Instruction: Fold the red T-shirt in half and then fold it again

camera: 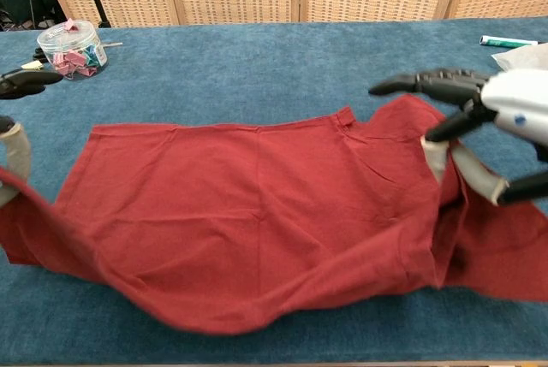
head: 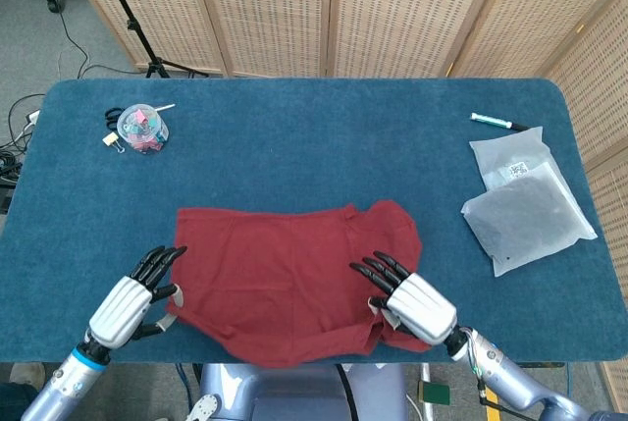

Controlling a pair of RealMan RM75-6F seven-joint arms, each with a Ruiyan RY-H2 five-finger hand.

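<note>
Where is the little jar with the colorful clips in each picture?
Head view: the clip jar stands far left on the blue table, near its back edge.
Chest view: the same jar shows in the upper left corner.
Shared landmark: the red T-shirt lies nearer the robot and to the right of the jar in both views.
</note>
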